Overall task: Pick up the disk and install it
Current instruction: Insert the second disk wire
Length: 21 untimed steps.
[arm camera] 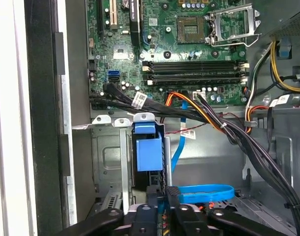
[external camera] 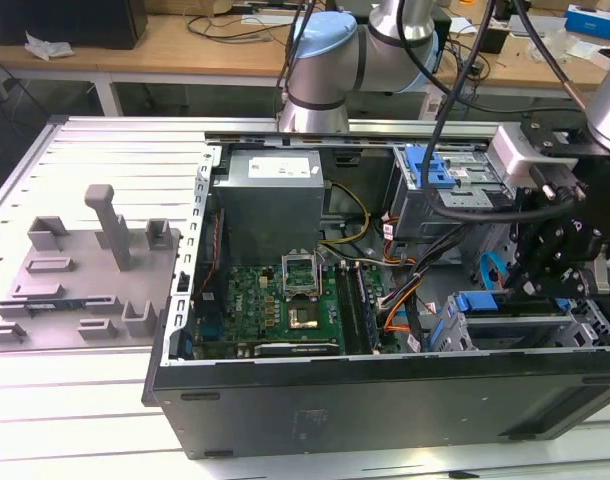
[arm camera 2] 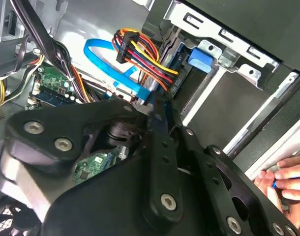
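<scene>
Surface: ribbed grey aluminium table point(external camera: 85, 140), with wooden workbenches point(external camera: 185, 45) behind
Exterior view's left: grey moulded fixture plate point(external camera: 75, 270) lying on the table
Centre: open black computer case point(external camera: 385, 400), green motherboard point(external camera: 275, 300) exposed
Exterior view's right: black gripper point(external camera: 555, 265) over the grey metal drive cage point(arm camera: 108, 162)
Jaws: narrow, pinching the disk point(arm camera: 163, 215) just beside the cage's blue ridged latch point(arm camera: 149, 153)
Disk: edge-on, a thin blue-edged strip; faces hidden
Second wrist view: a person's hand point(arm camera 2: 286, 182) at the case edge
</scene>
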Available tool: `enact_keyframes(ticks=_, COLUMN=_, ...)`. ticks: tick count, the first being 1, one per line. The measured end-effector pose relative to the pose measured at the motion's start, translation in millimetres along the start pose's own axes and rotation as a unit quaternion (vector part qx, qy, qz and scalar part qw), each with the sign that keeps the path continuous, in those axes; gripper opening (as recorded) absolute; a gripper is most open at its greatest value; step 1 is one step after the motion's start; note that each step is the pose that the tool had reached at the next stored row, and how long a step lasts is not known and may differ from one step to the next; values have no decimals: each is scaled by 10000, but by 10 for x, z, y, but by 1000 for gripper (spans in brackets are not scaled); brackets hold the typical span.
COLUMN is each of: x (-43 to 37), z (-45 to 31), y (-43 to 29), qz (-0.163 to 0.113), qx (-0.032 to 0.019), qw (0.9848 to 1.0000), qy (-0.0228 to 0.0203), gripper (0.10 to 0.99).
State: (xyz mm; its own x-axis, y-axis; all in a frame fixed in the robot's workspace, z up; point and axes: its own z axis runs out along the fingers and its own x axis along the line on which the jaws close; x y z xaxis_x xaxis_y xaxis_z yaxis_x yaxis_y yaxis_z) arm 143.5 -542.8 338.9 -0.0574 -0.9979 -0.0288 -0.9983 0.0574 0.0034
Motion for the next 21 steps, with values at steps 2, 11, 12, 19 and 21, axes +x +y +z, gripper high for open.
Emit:
enact_keyframes(ticks=2, x=-1, z=-56, y=1, qz=1, qx=0, qw=10000, qy=5, gripper=298)
enact_keyframes(ticks=11, x=-46, z=-191, y=-1, qz=0, qx=0, qw=10000, qy=5, gripper=282)
enact_keyframes(ticks=12, x=-47, z=-191, y=-1, qz=0, qx=0, qw=10000, qy=6, gripper=153)
enact_keyframes(ticks=19, x=-49, z=-191, y=-1, qz=0, qx=0, qw=10000, qy=5, gripper=106)
enact_keyframes(ticks=21, x=-49, z=-191, y=-1, qz=0, qx=1, qw=10000, qy=5, gripper=106)
